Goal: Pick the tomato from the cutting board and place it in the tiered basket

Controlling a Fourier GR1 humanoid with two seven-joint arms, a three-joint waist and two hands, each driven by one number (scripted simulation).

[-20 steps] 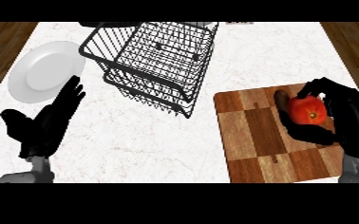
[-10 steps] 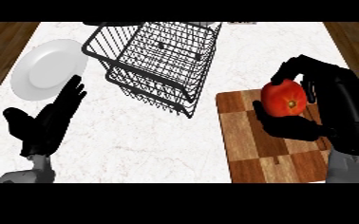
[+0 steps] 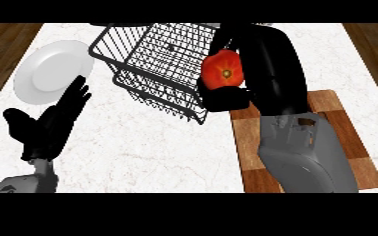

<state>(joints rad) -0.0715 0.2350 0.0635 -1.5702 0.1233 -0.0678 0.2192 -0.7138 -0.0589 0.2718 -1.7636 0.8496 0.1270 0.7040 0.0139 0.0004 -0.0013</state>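
**Nearly there: tomato carried to the basket's rim**

Head view. Right now the right hand (image 3: 247, 65) has its fingers and thumb curled round the tomato (image 3: 224, 71), which shows red against the black palm. The tomato is off the cutting board (image 3: 336, 120) and sits at the right-hand edge of the tiered basket (image 3: 159, 62), seemingly over the rim wire and not yet inside the compartment. The grey forearm crosses over the board's near half and hides much of it. The left hand (image 3: 48, 122) rests at the lower left of the counter (image 3: 162, 150), fingers straight and apart, holding nothing, just below the white plate (image 3: 48, 72).

Risks, as I judge them: the tomato appears to hang above the basket's wire edge, so letting go here could land it on the rim and send it rolling onto the counter or back toward the board. The hand needs to travel further left over the open top tier before the fingers spread. The wrist is also close to the wires; a low approach could knock or tip the basket. How high the tomato is above the wires cannot be told from this steep angle.
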